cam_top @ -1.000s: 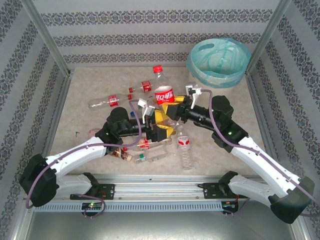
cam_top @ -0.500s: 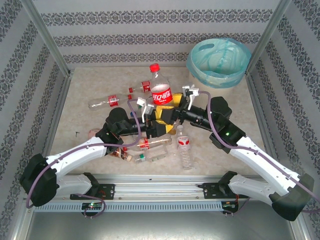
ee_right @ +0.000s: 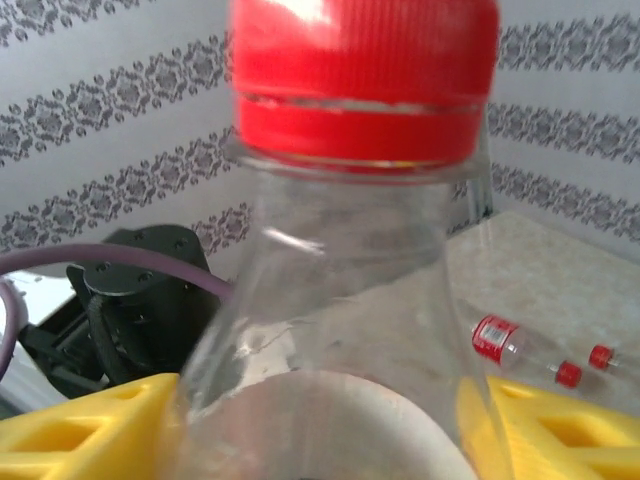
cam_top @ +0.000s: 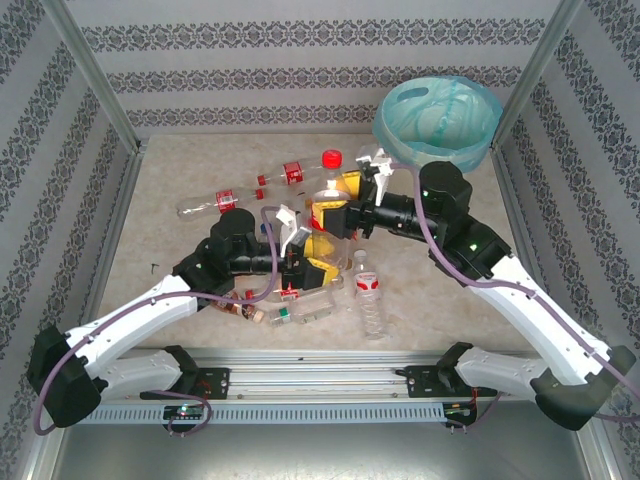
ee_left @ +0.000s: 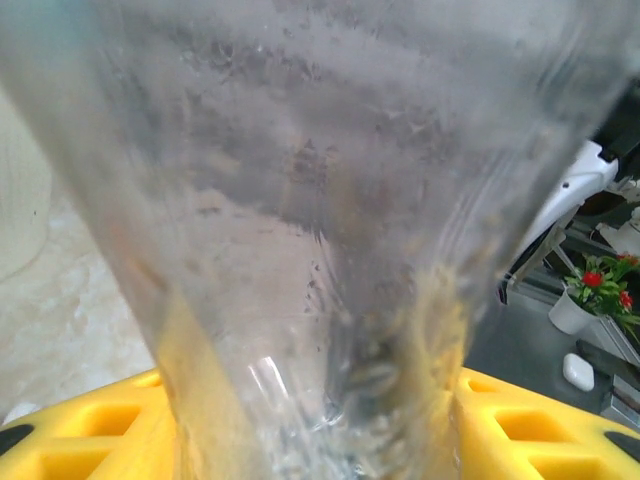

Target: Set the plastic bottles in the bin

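Note:
A large clear plastic bottle (cam_top: 329,182) with a red cap and red label hangs tilted above the middle of the table, held by my left arm. My left gripper (cam_top: 316,257) is shut on its lower body (ee_left: 300,200), with a yellow finger (ee_left: 90,425) on each side. My right gripper (cam_top: 340,203) is closing on its upper part, just under the neck and red cap (ee_right: 362,80). The bin (cam_top: 437,118), cream-white with a teal bag, stands at the back right, beyond the right gripper. Several smaller bottles lie on the table, among them one (cam_top: 217,201) at the left and one (cam_top: 371,303) at the front.
More small bottles (cam_top: 298,313) lie under the left arm near the front rail. Another small red-labelled bottle (ee_right: 512,346) lies behind the held one. Patterned walls and metal posts close in the table on three sides.
The large bottle stayed above the pile and its tilt changed slightly. My left gripper closed on its base; the right one opened and is now closing higher up.

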Robot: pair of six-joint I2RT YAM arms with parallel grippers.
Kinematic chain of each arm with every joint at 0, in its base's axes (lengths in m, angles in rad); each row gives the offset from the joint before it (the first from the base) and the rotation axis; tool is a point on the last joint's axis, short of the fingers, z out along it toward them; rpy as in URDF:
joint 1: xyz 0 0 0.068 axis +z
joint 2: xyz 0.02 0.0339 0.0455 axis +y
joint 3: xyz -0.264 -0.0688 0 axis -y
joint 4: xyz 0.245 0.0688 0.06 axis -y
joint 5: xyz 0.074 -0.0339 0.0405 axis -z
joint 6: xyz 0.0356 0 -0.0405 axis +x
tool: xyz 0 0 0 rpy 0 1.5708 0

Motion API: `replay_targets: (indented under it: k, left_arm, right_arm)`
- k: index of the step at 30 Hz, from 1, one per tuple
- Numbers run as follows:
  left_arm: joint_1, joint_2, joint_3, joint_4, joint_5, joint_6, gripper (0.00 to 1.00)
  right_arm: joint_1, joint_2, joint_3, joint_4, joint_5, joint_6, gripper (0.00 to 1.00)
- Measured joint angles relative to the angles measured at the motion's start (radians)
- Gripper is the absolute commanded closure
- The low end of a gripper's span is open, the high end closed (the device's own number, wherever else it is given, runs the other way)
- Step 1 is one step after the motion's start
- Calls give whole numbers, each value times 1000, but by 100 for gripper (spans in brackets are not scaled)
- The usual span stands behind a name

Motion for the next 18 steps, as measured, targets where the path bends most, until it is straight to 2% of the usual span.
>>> replay_targets:
  k: [7,8,10,13,16,18]
  left_arm:
    - [1,-4,3,-74,-5,28,51]
    - [1,-5,5,-77,-7,31,46]
    - [1,-9,6,-79,-13,36,28]
    - [0,-21,6,-77,-52,48,6]
    - [0,-47,6,-64,-148,41,0]
    - [0,-68,6,-47,-239,40,0]
  right_arm:
    - [-8,17,10,-64,-18,-13,43]
    - [-8,16,13,-70,-16,-16,44]
    - [-7,15,22,-79,-4,-24,44]
    - [-8,15,46,-102,60,-42,45]
    - [-44,18,85,-126,148,-55,47]
    - [-94,25,124,-127,202,-56,48]
